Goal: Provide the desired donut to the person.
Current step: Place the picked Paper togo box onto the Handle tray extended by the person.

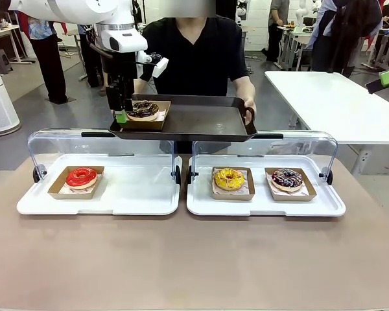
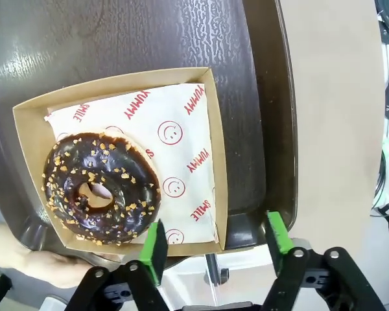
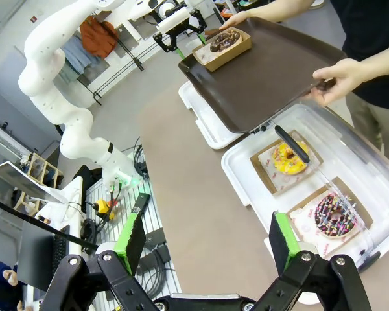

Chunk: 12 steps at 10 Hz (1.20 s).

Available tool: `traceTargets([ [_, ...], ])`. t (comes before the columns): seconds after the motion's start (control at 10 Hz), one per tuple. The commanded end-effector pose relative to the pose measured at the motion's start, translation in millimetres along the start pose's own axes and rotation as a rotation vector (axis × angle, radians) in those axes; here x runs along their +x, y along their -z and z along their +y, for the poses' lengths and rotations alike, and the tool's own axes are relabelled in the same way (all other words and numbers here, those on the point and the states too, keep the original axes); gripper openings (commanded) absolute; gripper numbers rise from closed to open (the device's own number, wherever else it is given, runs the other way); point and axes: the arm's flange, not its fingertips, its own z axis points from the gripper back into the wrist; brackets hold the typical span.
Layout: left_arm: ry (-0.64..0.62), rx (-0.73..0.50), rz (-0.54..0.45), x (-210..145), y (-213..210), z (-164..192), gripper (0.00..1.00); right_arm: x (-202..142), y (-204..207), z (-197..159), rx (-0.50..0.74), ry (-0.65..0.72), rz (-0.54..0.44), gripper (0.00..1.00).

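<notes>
Both jaws of my left gripper [image 1: 120, 116] stand spread at the 8 o'clock corner of the cardboard box [image 1: 161, 120]. The box carries the chocolate donut [image 1: 143, 108] and sits at the 9 o'clock end of the tray [image 1: 207, 120], which the person [image 1: 201, 52] holds. Bare tray floor runs toward 3 o'clock. My right gripper [image 3: 207, 243] hangs spread wide above the table [image 3: 181, 168].
</notes>
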Motion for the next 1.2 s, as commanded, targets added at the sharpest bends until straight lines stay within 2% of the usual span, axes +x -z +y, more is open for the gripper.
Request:
traceTargets([
  [0.0,0.009,-0.001,-0.036,-5,-3,-3,1.0,0,0,0,-0.001,-0.001,-0.013,1.0],
  [0.5,0.015,-0.025,-0.018,-8,-4,-8,1.0,0,0,0,-0.001,-0.001,-0.013,1.0],
  [0.6,0.031,-0.028,-0.072,-16,-11,-16,1.0,0,0,0,-0.001,-0.001,-0.013,1.0],
  [0.7,0.062,-0.01,-0.152,-36,-23,-30,1.0,0,0,0,-0.001,-0.001,-0.013,1.0],
  [0.9,0.085,0.027,-0.303,-97,-37,-74,1.0,0,0,0,-0.001,-0.001,-0.013,1.0],
  [1.0,0.075,0.073,-0.327,-137,-32,-115,1.0,0,0,0,-0.001,-0.001,-0.013,1.0],
  [1.1,0.075,0.093,-0.331,-158,-27,-135,1.0,0,0,0,-0.001,-0.001,-0.013,1.0],
])
